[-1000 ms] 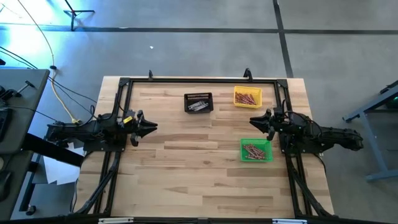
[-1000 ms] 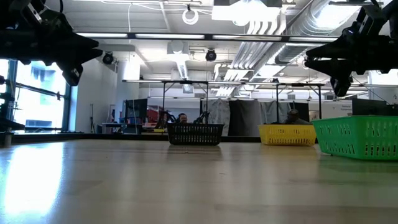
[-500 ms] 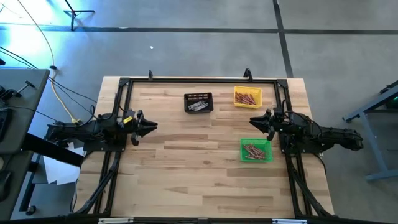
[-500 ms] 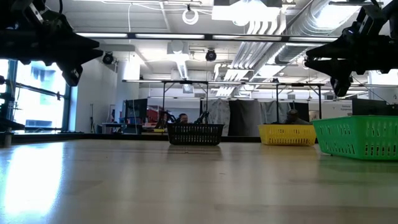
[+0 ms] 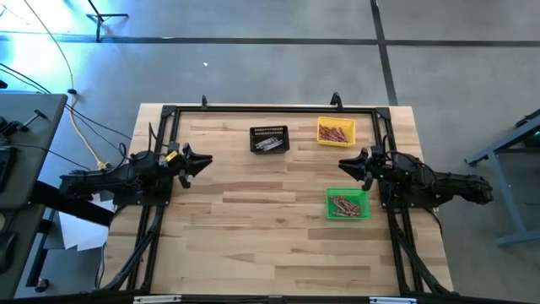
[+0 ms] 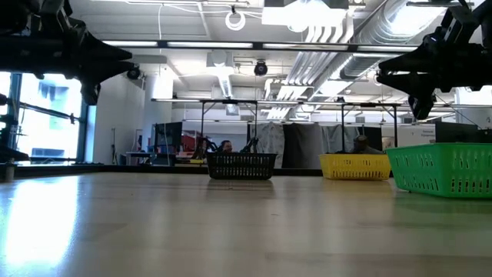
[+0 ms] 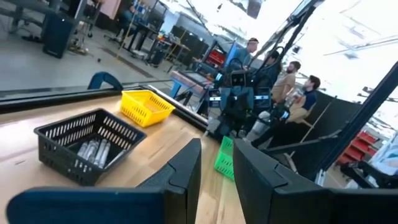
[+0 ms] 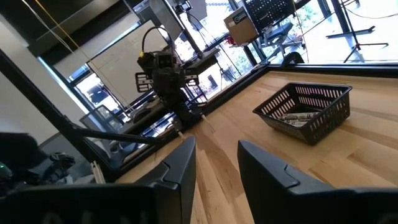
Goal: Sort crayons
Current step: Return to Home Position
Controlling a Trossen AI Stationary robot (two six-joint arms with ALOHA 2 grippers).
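Lying sorted, the crayons point(image 5: 269, 145) are thin sticks: grey in the far black bin point(image 5: 269, 130), orange-brown in the yellow bin point(image 5: 336, 122) to its right, reddish-pink in the nearer green bin point(image 5: 348, 192). Left end effector point(image 5: 205, 160) and right end effector point(image 5: 342, 165) hover empty, slightly parted.

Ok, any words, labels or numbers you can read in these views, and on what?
No text can be read anywhere.
The black bin, yellow bin and green bin: no labels show.
The yellow tag on the left arm: too small to read.
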